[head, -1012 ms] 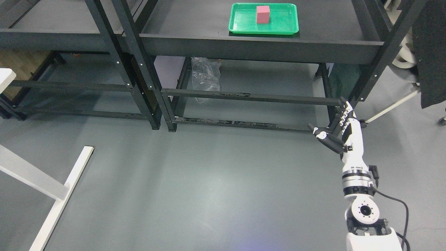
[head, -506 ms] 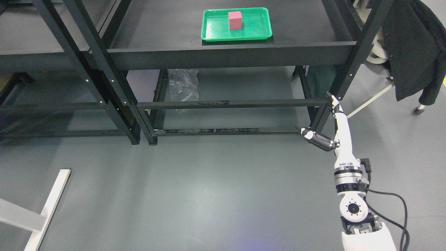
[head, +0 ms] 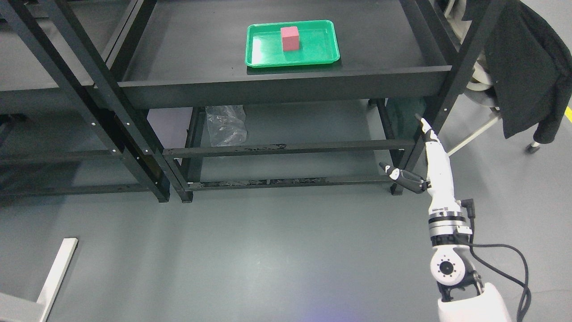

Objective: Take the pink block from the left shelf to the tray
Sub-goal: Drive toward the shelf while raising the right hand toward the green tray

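The right arm rises from the lower right corner, a black cable looping off its wrist joint. The right hand (head: 429, 156) is held up in front of the black shelf's (head: 286, 85) front right leg, fingers (head: 428, 132) stretched out straight and thumb splayed to the side; it holds nothing. It hangs over the grey floor (head: 268, 250), well below the shelf's top deck.

Left of the shelf, at the picture's lower left corner, lies a white bar (head: 56, 275) on the floor. Under the shelf's deck, behind its lower crossbar, sits a crumpled clear plastic bag (head: 225, 125). A second black rack (head: 53, 94) stands touching the shelf on its left side.

On the shelf's top deck, near its front lip and about mid-width, rests a green tray (head: 321, 53). The pink block (head: 290, 38) stands upright inside the tray, in its middle toward the rear rim.

Right of the shelf, a black coat (head: 527, 76) hangs down beside its right post.
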Motion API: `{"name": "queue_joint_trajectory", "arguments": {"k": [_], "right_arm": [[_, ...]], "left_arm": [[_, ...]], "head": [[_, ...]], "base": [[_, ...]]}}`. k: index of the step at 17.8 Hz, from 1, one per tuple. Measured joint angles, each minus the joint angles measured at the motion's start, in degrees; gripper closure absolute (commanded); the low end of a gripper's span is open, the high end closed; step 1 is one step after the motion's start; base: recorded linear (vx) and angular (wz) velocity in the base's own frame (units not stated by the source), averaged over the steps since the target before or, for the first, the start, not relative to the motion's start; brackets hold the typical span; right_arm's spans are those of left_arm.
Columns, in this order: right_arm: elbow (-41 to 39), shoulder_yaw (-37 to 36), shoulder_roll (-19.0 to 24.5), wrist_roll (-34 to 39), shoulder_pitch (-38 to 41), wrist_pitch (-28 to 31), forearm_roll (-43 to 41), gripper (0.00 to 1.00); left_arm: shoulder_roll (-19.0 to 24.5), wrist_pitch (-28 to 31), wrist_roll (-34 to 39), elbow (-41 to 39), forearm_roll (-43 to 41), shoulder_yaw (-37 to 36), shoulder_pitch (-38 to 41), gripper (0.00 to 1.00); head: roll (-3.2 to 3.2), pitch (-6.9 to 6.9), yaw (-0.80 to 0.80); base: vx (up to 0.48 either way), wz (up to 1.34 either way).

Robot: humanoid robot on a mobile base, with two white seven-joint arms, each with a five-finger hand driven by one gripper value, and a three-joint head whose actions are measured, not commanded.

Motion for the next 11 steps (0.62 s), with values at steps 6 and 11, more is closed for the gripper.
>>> {"name": "queue_joint_trajectory", "arguments": {"k": [6,11], "right_arm": [[-0.3,1.2,-1.0,8.1,0.0,-0.6,9.7,0.01],[-0.5,1.3,-2.3,6.6,-0.8,-0.7,17.6,0.01]], "left_arm": [[0.0,0.0,0.0,0.0,0.0,0.0,0.0,0.00],[0.0,0.0,0.0,0.0,0.0,0.0,0.0,0.00]], "head": [[0.00,0.00,0.00],[0.00,0.00,0.00]], "base": [[0.211,0.20],[0.221,0.25]]}}
